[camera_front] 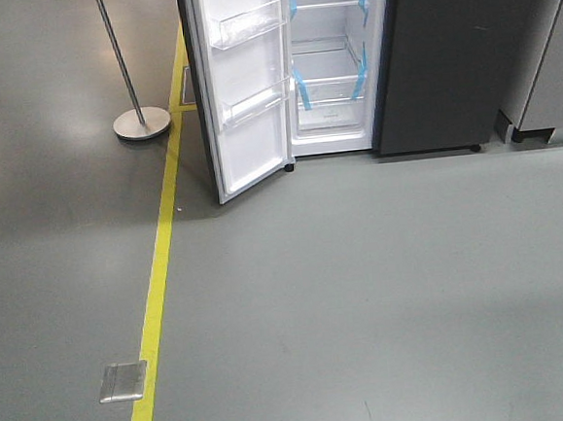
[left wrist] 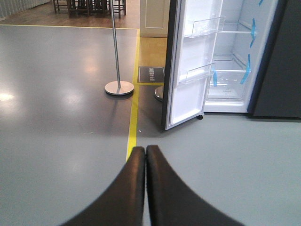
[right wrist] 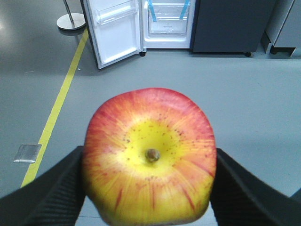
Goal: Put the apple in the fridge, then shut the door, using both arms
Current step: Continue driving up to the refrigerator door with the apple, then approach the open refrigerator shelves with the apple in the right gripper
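Observation:
The red and yellow apple (right wrist: 149,157) fills the right wrist view, stem end towards the camera, with my right gripper (right wrist: 148,188) shut on its two sides above the floor. My left gripper (left wrist: 145,151) is shut on nothing, its fingers pressed together over the grey floor. Ahead stands the fridge (camera_front: 445,61), dark grey outside, white inside, with taped clear shelves (camera_front: 330,85). Its door (camera_front: 243,87) is swung wide open to the left, showing white lining and clear bins. The same fridge (right wrist: 225,23) and door (right wrist: 115,28) show far off in the right wrist view.
A yellow floor line (camera_front: 159,269) runs from the door's foot towards me. A metal post on a round base (camera_front: 141,121) stands left of the door. A steel floor plate (camera_front: 123,381) lies near left. Another grey unit (camera_front: 549,82) stands right of the fridge.

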Tool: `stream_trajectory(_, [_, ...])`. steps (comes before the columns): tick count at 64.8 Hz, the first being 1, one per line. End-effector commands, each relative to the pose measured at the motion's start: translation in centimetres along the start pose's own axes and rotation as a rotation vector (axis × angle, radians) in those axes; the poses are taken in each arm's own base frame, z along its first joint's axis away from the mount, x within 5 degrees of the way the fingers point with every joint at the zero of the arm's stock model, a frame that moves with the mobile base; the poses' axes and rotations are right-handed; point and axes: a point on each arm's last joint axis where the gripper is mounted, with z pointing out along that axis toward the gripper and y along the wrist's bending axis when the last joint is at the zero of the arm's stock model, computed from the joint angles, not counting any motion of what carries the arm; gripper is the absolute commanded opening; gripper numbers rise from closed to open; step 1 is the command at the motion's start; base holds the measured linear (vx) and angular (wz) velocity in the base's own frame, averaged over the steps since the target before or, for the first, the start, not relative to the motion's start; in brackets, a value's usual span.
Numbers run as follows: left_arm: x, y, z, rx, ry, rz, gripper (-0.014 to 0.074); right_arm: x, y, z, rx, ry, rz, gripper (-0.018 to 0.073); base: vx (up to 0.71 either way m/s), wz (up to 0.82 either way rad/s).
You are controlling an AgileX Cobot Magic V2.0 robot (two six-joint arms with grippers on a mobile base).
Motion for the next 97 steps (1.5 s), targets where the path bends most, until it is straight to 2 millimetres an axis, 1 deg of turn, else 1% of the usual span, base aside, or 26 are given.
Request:
stream_trajectory(1, [-0.04, -0.21, 0.07, 0.034, -0.064, -0.008, -0.0006, -1.36, -0.02, -0.45, 0.009, -0.095, 0.004, 0.0125, 0.13, 0.01])
stream_trajectory(97, [-0.04, -0.21, 0.07, 0.034, -0.064, -0.008, -0.0006, -1.36, -0.02, -0.45, 0.009, -0.095, 0.004, 0.0125, 0.1, 0.04])
